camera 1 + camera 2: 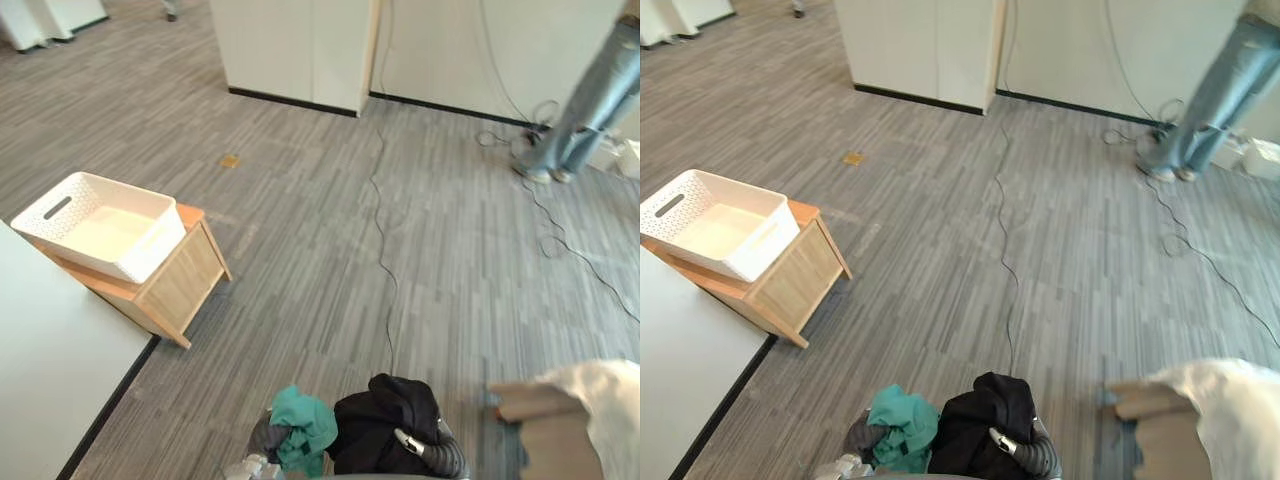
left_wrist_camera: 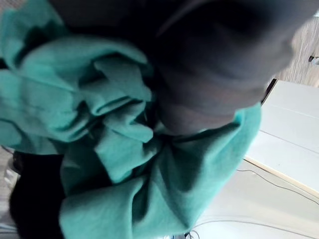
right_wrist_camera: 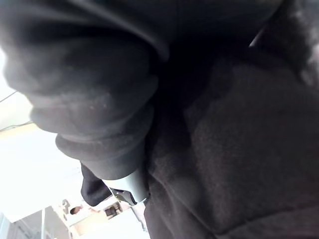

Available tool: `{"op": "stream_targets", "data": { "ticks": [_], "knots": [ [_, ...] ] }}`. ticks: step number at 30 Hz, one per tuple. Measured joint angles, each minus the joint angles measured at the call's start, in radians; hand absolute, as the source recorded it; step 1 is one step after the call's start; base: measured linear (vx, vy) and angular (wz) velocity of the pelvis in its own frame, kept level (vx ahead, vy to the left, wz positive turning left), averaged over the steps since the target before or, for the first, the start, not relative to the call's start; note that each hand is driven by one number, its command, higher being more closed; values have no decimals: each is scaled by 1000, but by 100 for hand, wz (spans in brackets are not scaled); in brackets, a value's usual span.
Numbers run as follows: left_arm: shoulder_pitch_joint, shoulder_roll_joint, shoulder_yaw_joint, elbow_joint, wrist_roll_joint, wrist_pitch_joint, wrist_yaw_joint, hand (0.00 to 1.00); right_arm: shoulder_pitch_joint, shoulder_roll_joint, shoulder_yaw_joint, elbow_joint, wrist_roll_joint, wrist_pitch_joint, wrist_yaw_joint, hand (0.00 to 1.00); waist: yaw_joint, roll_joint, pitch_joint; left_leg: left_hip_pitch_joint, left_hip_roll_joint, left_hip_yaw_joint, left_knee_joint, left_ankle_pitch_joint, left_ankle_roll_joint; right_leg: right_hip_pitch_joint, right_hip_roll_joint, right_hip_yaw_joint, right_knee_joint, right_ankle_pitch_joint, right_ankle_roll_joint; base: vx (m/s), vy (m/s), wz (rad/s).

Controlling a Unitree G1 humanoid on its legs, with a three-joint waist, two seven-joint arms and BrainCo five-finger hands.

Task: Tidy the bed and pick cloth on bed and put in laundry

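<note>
Teal cloth [image 1: 305, 425] covers left hand [image 2: 214, 74], black cloth [image 1: 375, 425] right hand [image 1: 407, 440], grips untellable, basket [image 1: 150, 255] left

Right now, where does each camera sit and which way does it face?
Left wrist view: on the left wrist, looking along the left hand into the crumpled teal cloth.
Right wrist view: on the right wrist, looking along the right hand into the black cloth.
Left eye view: on the head, facing down and forward over grey carpet to the white slotted plastic basket on the light wooden side table; both hands at the lower edge.
Right eye view: same head, beside it; shares that whole scene.
</note>
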Motion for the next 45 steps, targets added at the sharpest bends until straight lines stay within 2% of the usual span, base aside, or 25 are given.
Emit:
{"op": "stream_targets", "data": {
  "ticks": [2, 6, 9, 10, 12, 14, 15, 18, 21, 22, 23, 25, 26, 29, 32, 34, 35, 36, 37, 38, 39, 41, 42, 44, 45],
  "knots": [
    [30, -10, 2, 5, 6, -1, -8, 100, -6, 2, -3, -7, -1, -2, 1, 100, -5, 11, -5, 76, 35, 4, 7, -39, -43, -38, 4, 13, 129, 135, -70, 719, -201, 29],
    [30, -60, 4, 6, 4, -2, -14, 100, -18, 7, -3, -47, -24, 27, 1, 100, -7, 65, -17, -3, 100, 27, 232, 41, -71, -58, 41, -7, 293, -46, -98, 660, -279, -4],
    [31, -123, 65, 10, -9, -11, -33, 100, -50, -6, 9, -28, -65, 49, 5, 100, 5, 87, 0, -180, 185, 34, 695, 281, -72, 119, 122, 10, 167, -94, -131, 565, -204, -32],
    [30, -133, 87, 7, -9, -17, -50, 100, -76, -8, 8, -7, -81, 51, 4, 100, 9, 90, 16, -282, 227, 51, 921, 235, -40, 210, 151, 15, 106, -114, -145, 565, -180, -22],
    [35, -137, 92, 1, -9, -15, -64, 100, -104, -34, 1, -7, -89, 76, -4, 100, 52, 88, 48, -419, 226, 52, 1094, 178, -42, 348, 166, 24, 41, -140, -156, 573, -152, -20],
    [58, -139, 81, -47, -5, -19, -75, 100, -137, -58, -7, -14, -89, 136, -23, 100, 94, 96, 49, -560, 176, 84, 1036, 126, -55, 440, 163, 35, -27, -160, -163, 541, -111, -16],
    [61, -142, 67, -67, 1, -24, -69, 100, -159, -62, -12, -26, -89, 186, -35, 100, 117, 91, 47, -615, 123, 156, 792, 126, -57, 506, 148, 22, -83, -161, -139, 506, -79, 5],
    [67, -145, 33, -71, 14, -31, -46, 100, -143, -72, -7, -61, -86, 238, -61, 100, 106, 88, 45, -599, 52, 323, 386, 149, -66, 615, 151, -45, -173, -180, -92, 451, -54, 50],
    [59, -153, -17, -66, 16, -18, -16, 100, -133, -76, -6, -64, -75, 260, -100, 100, 112, 89, 29, -565, -23, 460, 105, 253, 102, 689, 201, -118, -164, -237, -22, 616, -40, 72],
    [56, -152, -31, -62, 19, -11, -3, 100, -130, -74, -1, -60, -75, 264, -116, 100, 119, 79, 8, -548, -50, 434, 62, 307, 225, 686, 208, -124, -107, -274, 0, 655, -3, 62],
    [57, -139, -49, -82, 26, -5, 16, 100, -139, -61, -1, -48, -75, 278, -141, 100, 124, 46, -18, -513, -86, 413, 37, 301, 282, 645, 164, -134, 21, -295, 4, 647, 1, 52],
    [46, -143, -56, -61, 31, 12, 27, 100, -144, -58, 3, -52, -75, 285, -170, 100, 137, 43, -40, -451, -118, 348, -10, 274, 269, 536, 108, -149, 360, -249, 41, 617, 4, 69],
    [43, -139, -61, -62, 37, 17, 36, 100, -144, -49, 9, -59, -75, 287, -191, 100, 133, 29, -37, -397, -132, 303, -5, 246, 259, 456, 40, -153, 604, -217, 33, 740, -21, 87],
    [38, -125, -90, -40, 68, 23, 72, 100, -131, -37, 27, -69, -76, 301, -231, 100, 126, 22, -31, -233, -115, 177, 5, 179, 212, 339, -87, -147, 882, -225, 15, 710, -24, 107],
    [21, -106, -89, -40, 72, 28, 106, 100, -133, -15, 27, -80, -73, 302, -251, 100, 105, 31, -35, -176, -73, 74, 5, 149, 177, 216, -119, -115, 795, -274, 12, 487, -112, 113],
    [-3, -77, -87, -39, 72, 53, 128, 100, -129, -5, 29, -110, -67, 303, -262, 100, 80, 41, -26, -155, -18, -45, 6, 125, 136, 108, -98, -62, 490, -266, 43, 556, -256, 138],
    [-8, -68, -86, -37, 72, 64, 128, 100, -128, -6, 29, -108, -65, 302, -263, 100, 76, 40, -24, -146, -1, -72, 7, 118, 124, 103, -86, -38, 376, -243, 61, 468, -338, 133],
    [-12, -50, -84, -35, 72, 70, 128, 100, -115, -5, 26, -108, -57, 304, -266, 100, 77, 35, -26, -136, 23, -127, 9, 97, 87, 113, -67, 28, 130, -151, 95, 365, -319, 138],
    [-13, -34, -81, -35, 73, 68, 126, 100, -103, 2, 26, -113, -40, 304, -265, 100, 78, 10, -28, -129, 27, -168, 19, 73, 54, 107, -77, 100, -8, -75, 147, 567, -529, 133],
    [-11, -27, -76, -34, 74, 68, 126, 100, -98, 10, 26, -115, -36, 304, -265, 100, 80, -9, -26, -122, 26, -190, 26, 55, 41, 103, -87, 135, -37, -56, 158, 495, -533, 131],
    [-10, -17, -70, -38, 77, 66, 124, 100, -95, 14, 24, -113, -31, 310, -264, 100, 82, -27, -29, -105, 41, -241, 54, 1, 6, 108, -87, 173, -5, 7, 158, 587, -665, 118],
    [4, -45, -56, -19, 77, 66, 111, 100, -102, -14, 24, -133, -28, 314, -261, 100, 84, 25, -36, -96, 109, -287, 102, -63, -6, 92, -38, 134, 147, -14, 100, 450, -517, 93],
    [21, -65, -42, 2, 83, 69, 100, 100, -123, -40, 22, -136, -14, 316, -263, 100, 87, 56, -39, -101, 138, -281, 163, -61, -16, 90, -23, 101, 223, -80, 61, 418, -423, 66],
    [34, -89, 4, -2, 86, 75, 77, 100, -157, -61, 0, -136, 35, 315, -266, 100, 84, 74, -37, -226, 172, -203, 464, 34, -62, 187, -21, 13, 208, -134, 27, 443, -429, 91],
    [34, -91, 6, -2, 86, 75, 76, 100, -160, -63, -1, -136, 38, 315, -266, 100, 85, 76, -36, -234, 175, -196, 486, 43, -62, 196, -18, 9, 203, -135, 25, 357, -357, 88]
  ]
}}
